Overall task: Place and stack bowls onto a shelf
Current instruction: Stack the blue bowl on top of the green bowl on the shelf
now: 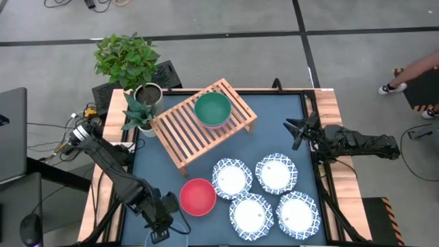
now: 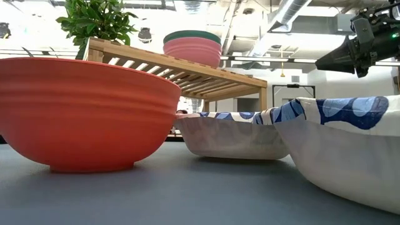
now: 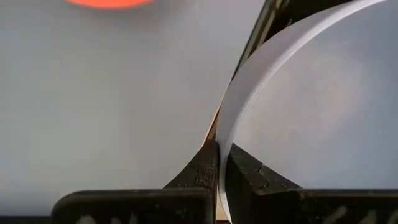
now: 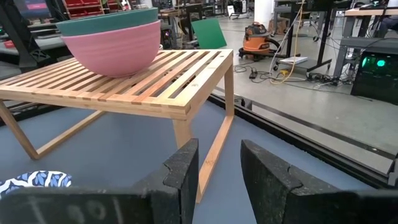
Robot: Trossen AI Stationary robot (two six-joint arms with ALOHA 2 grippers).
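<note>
The table (image 1: 288, 113) has a dark blue top with light wooden edges and stands on a grey floor marked with dark lines. Beyond it the room holds other work tables, an orange shop vacuum (image 4: 260, 38) and cables on the floor. Two potted plants stand at the table's far left corner.

One wooden slatted shelf (image 1: 182, 130) sits turned at an angle in the far middle of the table. On it are two bowls stacked together, a green bowl (image 1: 212, 108) nested in a pink bowl (image 4: 115, 46). One red bowl (image 1: 198, 196) rests on the table near the front, left of centre. Four white dishes with blue patterned rims (image 1: 232, 178) lie grouped at the near right, close together.

The left gripper (image 3: 217, 165) is at the near left edge of the table, its fingers pressed shut on the thin rim of a pale round thing, probably a bowl (image 3: 311, 118). The right gripper (image 1: 300, 130) hovers at the right edge, fingers apart and holding nothing.
</note>
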